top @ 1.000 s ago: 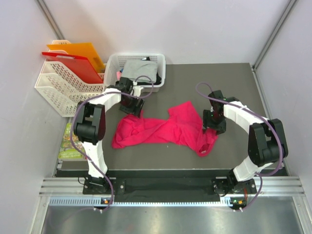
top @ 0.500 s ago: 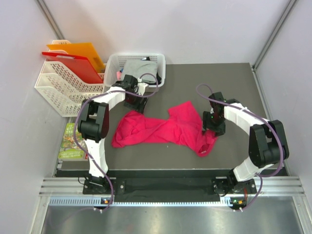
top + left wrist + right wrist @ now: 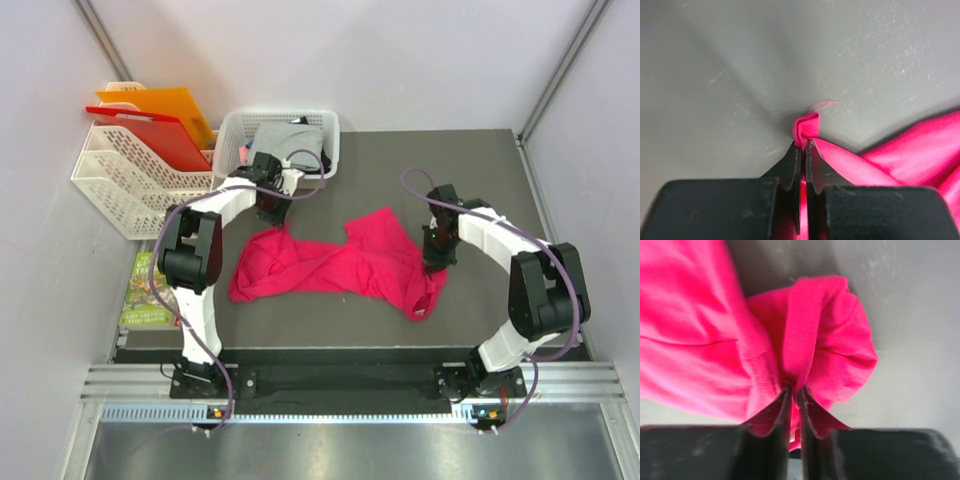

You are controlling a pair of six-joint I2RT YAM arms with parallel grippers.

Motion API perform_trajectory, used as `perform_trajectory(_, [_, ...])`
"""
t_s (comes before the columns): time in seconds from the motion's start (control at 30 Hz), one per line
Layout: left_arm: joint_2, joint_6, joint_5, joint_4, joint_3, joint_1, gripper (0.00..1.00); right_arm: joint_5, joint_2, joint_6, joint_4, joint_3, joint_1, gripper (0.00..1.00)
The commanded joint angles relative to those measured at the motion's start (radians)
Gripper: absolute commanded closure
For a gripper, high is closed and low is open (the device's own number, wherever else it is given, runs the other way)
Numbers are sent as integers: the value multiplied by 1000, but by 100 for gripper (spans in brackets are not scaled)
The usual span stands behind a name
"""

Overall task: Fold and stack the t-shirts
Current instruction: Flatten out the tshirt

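Note:
A bright pink-red t-shirt (image 3: 340, 265) lies crumpled across the middle of the dark mat. My left gripper (image 3: 270, 218) pinches its upper left corner; in the left wrist view the jaws (image 3: 803, 145) are shut on a thin fold of pink-red cloth (image 3: 807, 127). At the shirt's right edge my right gripper (image 3: 435, 258) is shut on a bunched fold (image 3: 805, 340), its jaws (image 3: 794, 390) closed with cloth between them. A grey t-shirt (image 3: 285, 138) lies in the white basket (image 3: 232, 128) with black cloth (image 3: 322, 160) beside it.
A white rack (image 3: 125, 175) at the far left holds an orange folder (image 3: 170, 108) and a red folder (image 3: 140, 122). A green booklet (image 3: 145, 290) lies off the mat's left edge. Grey walls stand close on both sides.
Both grippers have closed on the pink-red t-shirt. The left gripper shifted slightly back toward the basket to the shirt's corner; the right one stayed at the shirt's right edge.

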Motion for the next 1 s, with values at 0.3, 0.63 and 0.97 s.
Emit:
perform_trajectory(0.3, [-359, 54, -58, -136, 89, 103, 100, -27, -166, -36, -128, 291, 30, 100])
perform_trajectory(0.63, [-551, 91, -131, -100, 121, 134, 100, 19, -321, -50, -235, 506, 39, 100])
perform_trajectory(0.97, [-496, 57, -148, -153, 423, 134, 100, 23, -304, -104, -238, 790, 74, 100])
